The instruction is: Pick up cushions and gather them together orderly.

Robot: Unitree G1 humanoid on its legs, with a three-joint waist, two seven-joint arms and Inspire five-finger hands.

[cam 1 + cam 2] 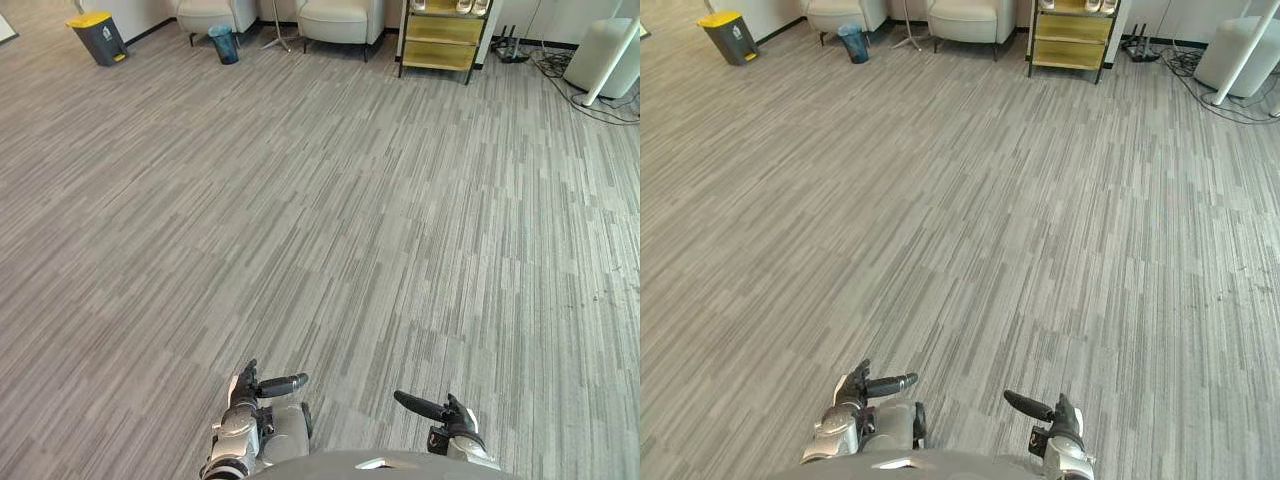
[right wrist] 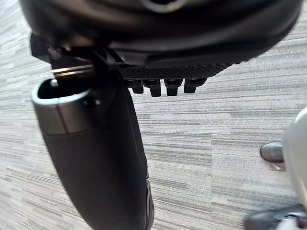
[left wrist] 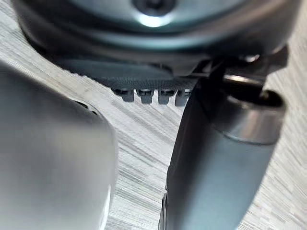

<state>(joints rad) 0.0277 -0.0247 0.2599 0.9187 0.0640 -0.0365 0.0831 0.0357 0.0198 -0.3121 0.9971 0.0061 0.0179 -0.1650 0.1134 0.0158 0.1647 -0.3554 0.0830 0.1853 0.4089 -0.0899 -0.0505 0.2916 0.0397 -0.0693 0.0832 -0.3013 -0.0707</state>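
Grey striped carpet (image 1: 330, 220) runs from the robot up to a yellow shelf unit (image 1: 445, 35) against the far wall, and this whole stretch of floor on the near side of the shelf unit lies bare. Just left of the shelf unit stands a pale armchair (image 1: 340, 20), with a second armchair (image 1: 215, 15) farther left. In front of that second armchair is a small blue bin and, farther again from the shelf unit, a grey bin with a yellow lid (image 1: 98, 37). To the right of the shelf unit, loose cables (image 1: 560, 70) trail towards a white rounded unit (image 1: 605, 55). Where the cushions lie I cannot tell; the ground by the armchairs looks the likeliest place to search. The left hand (image 1: 250, 388) and the right hand (image 1: 445, 412) hang low and close to the body, well apart from the shelf unit. Each has its thumb turned inward towards the other. In the wrist views the left thumb (image 3: 216, 167) and the right thumb (image 2: 96, 158) jut out over bare carpet, with the row of fingers (image 2: 163, 86) relaxed. Both hands are released and carry nothing. That carried, idle posture suits walking rather than reaching, so I judge the task is at the searching stage, with no cushion yet picked up.
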